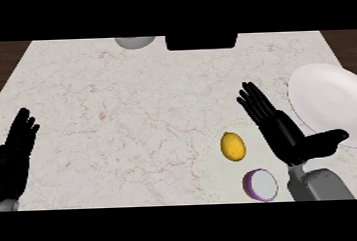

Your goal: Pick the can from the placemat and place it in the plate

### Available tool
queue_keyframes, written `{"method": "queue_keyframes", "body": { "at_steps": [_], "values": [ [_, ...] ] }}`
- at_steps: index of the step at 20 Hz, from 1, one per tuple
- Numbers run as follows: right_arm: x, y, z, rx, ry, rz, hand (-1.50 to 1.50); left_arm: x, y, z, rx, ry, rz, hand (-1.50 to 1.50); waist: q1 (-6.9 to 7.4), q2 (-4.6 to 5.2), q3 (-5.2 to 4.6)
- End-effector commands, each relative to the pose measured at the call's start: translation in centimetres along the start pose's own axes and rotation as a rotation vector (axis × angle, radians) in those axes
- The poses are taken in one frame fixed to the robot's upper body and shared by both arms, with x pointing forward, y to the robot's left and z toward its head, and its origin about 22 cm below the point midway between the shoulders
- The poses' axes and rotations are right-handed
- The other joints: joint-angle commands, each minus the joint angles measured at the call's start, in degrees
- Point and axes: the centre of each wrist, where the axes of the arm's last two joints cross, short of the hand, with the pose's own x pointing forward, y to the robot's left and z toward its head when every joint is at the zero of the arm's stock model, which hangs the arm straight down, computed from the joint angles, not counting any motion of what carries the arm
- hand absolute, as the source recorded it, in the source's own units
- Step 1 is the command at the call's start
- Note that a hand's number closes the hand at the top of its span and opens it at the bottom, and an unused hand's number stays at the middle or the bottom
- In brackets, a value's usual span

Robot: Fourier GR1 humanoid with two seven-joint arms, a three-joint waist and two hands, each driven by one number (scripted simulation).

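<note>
A yellow oval object (pixel 233 145), apparently a lemon, lies on a pale placemat (pixel 243 124) that hardly stands out from the marble counter. The white plate (pixel 330 102) sits at the counter's right edge. My right hand (pixel 281 130) is open with its fingers straight and pointing away from me. It hovers between the yellow object and the plate, just right of the object and apart from it, with its thumb (pixel 328 139) at the plate's near rim. My left hand (pixel 13 153) rests open, fingers up, at the lower left edge.
A round thing with a purple rim and a white top (pixel 261 184) stands near the front edge, beside my right forearm. At the back, a grey bowl-like object (pixel 134 42) and a black block (pixel 201 41) sit at the counter's far edge.
</note>
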Motion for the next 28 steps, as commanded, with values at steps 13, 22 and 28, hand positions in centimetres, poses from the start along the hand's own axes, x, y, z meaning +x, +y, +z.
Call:
{"method": "queue_keyframes", "body": {
  "at_steps": [13, 22, 28],
  "values": [
    [1.9, -2.4, 7.8, -0.296, -0.149, 0.727, 1.5, -3.1, -4.7, 0.9, -0.104, 0.131, -0.005, 0.0, -3.41, 1.62, -0.62],
    [-0.9, -2.6, 12.6, 0.033, -0.174, 0.643, -1.5, -2.4, -8.0, -0.4, -0.172, 0.13, -0.014, 0.0, -1.23, 1.8, -0.83],
    [2.2, -3.2, 12.6, 0.017, -0.063, 1.013, -1.5, -2.1, -7.2, -0.7, -0.169, 0.13, -0.005, 0.0, -0.95, 1.68, -0.92]
  ]
}}
